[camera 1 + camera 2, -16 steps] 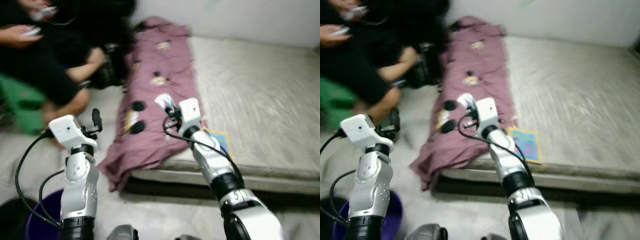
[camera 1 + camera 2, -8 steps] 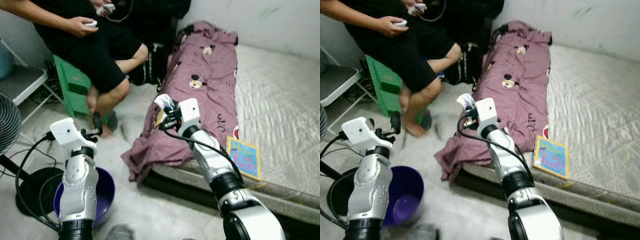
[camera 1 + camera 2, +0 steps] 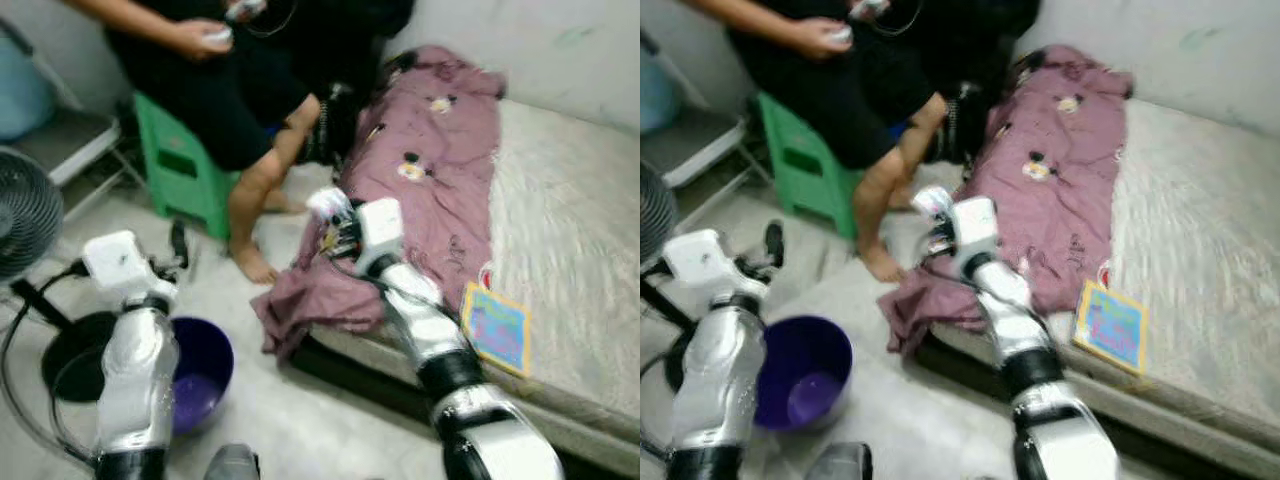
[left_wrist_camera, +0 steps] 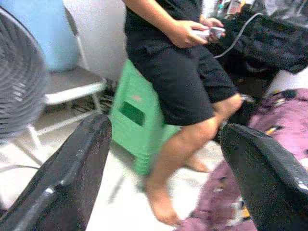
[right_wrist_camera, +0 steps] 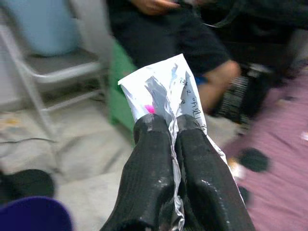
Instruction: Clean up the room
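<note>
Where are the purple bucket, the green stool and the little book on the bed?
purple bucket (image 3: 805,375): right eye view, on its inner wall.
green stool (image 3: 178,172): left eye view, on its side panel.
book (image 3: 1112,325): right eye view, on its cover.

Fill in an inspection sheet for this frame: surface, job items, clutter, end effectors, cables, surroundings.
Surface: pale floor beside a low mattress.
Job items: crumpled white wrapper pinched in the right end effector; purple bin on the floor near the left arm.
Clutter: mauve blanket trailing off the mattress edge; colourful book on the mattress.
End effectors: right shut on the wrapper, raised over the blanket's edge; left end effector open, holding nothing.
Cables: black cable looping from the left wrist.
Surroundings: a person seated on a green stool; fan; grey chair.
</note>
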Motion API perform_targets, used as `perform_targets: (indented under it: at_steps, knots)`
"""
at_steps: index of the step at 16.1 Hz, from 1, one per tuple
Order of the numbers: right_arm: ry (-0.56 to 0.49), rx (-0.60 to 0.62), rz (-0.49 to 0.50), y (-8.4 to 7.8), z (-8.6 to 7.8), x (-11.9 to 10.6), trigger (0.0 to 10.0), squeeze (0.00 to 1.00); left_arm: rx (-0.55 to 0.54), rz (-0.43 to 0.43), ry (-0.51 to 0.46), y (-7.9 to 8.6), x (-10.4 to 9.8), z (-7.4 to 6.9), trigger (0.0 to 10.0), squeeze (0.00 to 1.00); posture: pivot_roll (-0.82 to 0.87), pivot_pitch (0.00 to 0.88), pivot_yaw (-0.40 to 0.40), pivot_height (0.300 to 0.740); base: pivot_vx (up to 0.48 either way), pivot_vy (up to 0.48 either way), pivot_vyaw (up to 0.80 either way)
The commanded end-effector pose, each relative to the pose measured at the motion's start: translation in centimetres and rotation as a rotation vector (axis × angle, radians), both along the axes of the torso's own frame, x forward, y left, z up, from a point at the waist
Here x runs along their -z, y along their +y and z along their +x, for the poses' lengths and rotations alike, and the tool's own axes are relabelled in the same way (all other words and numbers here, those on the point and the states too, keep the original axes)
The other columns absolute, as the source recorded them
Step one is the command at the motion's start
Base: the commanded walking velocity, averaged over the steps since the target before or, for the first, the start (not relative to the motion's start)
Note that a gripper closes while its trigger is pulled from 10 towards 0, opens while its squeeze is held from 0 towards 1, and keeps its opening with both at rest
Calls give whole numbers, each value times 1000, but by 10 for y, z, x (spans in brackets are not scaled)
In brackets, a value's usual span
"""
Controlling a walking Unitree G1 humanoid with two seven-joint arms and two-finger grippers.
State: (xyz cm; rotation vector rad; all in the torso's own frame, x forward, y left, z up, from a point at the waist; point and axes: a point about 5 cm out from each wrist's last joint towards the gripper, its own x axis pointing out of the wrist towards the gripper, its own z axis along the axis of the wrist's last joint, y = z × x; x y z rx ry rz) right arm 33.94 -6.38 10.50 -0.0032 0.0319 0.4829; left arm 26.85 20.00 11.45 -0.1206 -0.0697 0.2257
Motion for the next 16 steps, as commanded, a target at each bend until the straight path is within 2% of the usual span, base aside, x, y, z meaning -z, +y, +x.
perform_targets:
  at_steps: [1,9,14,16]
  knots:
    - [-3,20,0,-3,-1,0,10000,0,13,-19,3,-4,3,-3,10000,0,121,0,-53,740,0,0,800]
    - [32,18,5,-3,-13,9,10000,0,80,-31,9,-23,-1,-1,10000,0,99,26,-42,740,0,0,800]
    - [46,2,0,1,-14,10,10000,0,89,-46,13,-30,1,-4,10000,0,116,31,-52,740,0,0,0]
    - [17,-28,-17,7,-14,6,10000,0,96,-52,15,-34,2,-3,10000,0,108,26,-53,740,0,0,0]
